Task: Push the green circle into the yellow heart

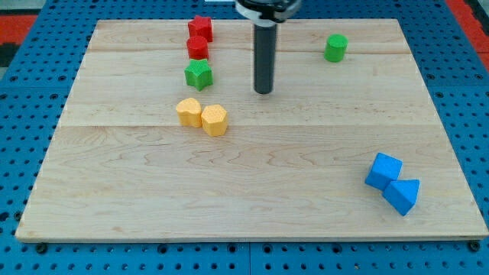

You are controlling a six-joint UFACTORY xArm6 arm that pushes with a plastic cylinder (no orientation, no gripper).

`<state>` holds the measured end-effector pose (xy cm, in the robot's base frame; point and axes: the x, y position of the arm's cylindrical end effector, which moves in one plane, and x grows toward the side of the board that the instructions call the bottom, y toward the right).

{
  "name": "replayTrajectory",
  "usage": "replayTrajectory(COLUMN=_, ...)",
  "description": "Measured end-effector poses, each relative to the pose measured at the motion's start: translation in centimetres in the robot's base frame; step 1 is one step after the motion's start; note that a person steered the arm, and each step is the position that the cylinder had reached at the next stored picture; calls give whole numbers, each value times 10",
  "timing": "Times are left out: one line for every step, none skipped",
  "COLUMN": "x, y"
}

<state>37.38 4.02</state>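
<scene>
The green circle (335,47) is a short green cylinder near the view's top right of the wooden board (252,198). The yellow heart (189,111) lies left of centre, touching a second yellow block (215,120) on its right. My tip (263,92) rests on the board between them: right of the yellow blocks and left of and below the green circle. It touches no block.
A green star (199,74) sits just above the yellow heart. Two red blocks (199,37) are stacked in a line above the star. Two blue blocks (392,183) touch each other at the view's bottom right. Blue pegboard surrounds the board.
</scene>
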Motion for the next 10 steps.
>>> replayTrajectory(x=0, y=19)
replayTrajectory(x=0, y=21)
replayTrajectory(x=-1, y=22)
replayTrajectory(x=-37, y=54)
replayTrajectory(x=-54, y=71)
replayTrajectory(x=-47, y=124)
replayTrajectory(x=-56, y=148)
replayTrajectory(x=-63, y=188)
replayTrajectory(x=-108, y=209)
replayTrajectory(x=-131, y=160)
